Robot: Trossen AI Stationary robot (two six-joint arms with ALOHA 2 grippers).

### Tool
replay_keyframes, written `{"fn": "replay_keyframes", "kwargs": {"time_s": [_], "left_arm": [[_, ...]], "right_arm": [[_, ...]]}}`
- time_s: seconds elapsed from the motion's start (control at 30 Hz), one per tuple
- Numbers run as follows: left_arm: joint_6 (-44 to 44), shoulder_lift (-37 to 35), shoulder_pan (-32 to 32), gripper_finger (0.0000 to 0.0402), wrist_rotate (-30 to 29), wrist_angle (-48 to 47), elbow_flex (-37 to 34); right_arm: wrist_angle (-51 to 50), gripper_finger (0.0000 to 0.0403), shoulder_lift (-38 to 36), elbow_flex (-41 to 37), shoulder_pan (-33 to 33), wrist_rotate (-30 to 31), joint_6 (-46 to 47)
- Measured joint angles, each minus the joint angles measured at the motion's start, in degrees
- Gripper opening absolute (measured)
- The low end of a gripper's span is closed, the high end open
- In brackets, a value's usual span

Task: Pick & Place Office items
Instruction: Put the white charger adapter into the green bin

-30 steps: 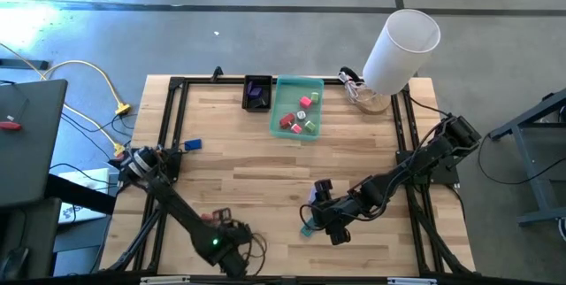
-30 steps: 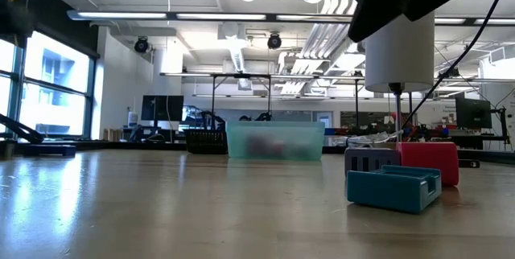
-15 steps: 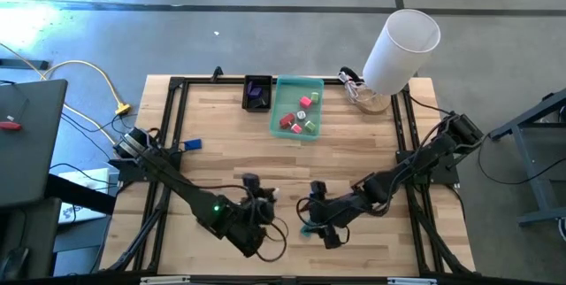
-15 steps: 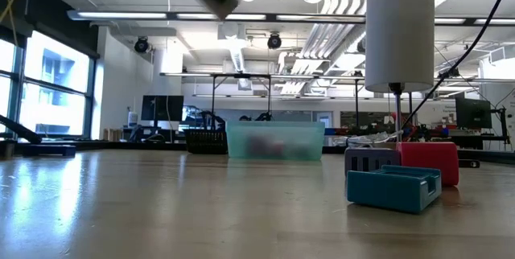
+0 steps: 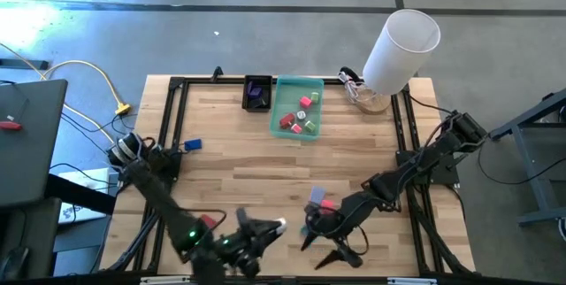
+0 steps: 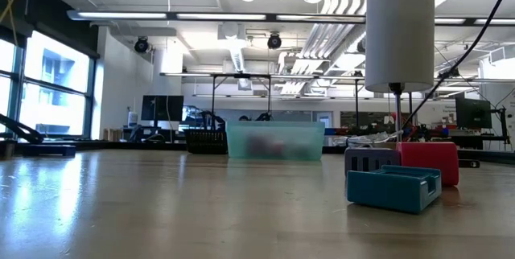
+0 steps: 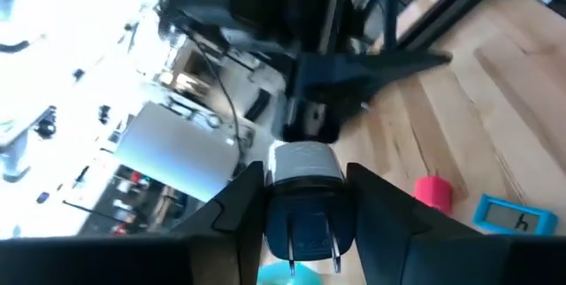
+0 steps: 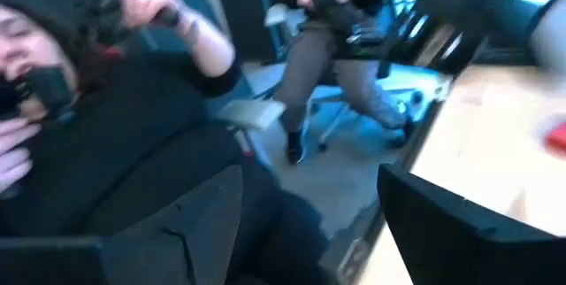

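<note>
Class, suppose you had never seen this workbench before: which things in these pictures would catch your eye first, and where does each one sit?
Probably the tall white cylinder at the wooden table's far right corner, then the translucent green tray of small coloured pieces at the far edge's middle. Near the front edge both dark arms meet: the left gripper clamps a white and dark plug-like piece, and the right gripper stands open beside small red, teal and purple items.

A green tray (image 5: 311, 85) beside a small black tray (image 5: 248, 90), a white cylinder (image 5: 400, 49) at the table's (image 5: 230, 161) corner
</note>
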Motion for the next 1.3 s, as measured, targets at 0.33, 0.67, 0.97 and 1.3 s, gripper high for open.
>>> {"fn": "replay_keyframes", "kwargs": {"time_s": [0.33, 0.67, 0.97, 1.3], "left_arm": [[1.2, 2.2, 0.2, 0.0123, 6.2, 1.5, 0.0], [14.0, 7.2, -0.4, 0.0123, 1.3, 3.5, 0.0], [23.3, 7.6, 0.0, 0.0123, 2.9, 13.7, 0.0], [30.4, 7.6, 2.1, 0.0123, 2.9, 17.5, 0.0]], "right_arm": [[-2.4, 0.0252, 0.6, -0.1, -1.5, 16.9, -3.6], [0.5, 0.0252, 0.5, -0.1, -2.1, 15.4, -8.6], [2.1, 0.0252, 0.5, -0.1, -2.2, 16.9, -7.5], [2.5, 0.0252, 0.5, -0.1, -2.3, 17.5, -10.9]]}}
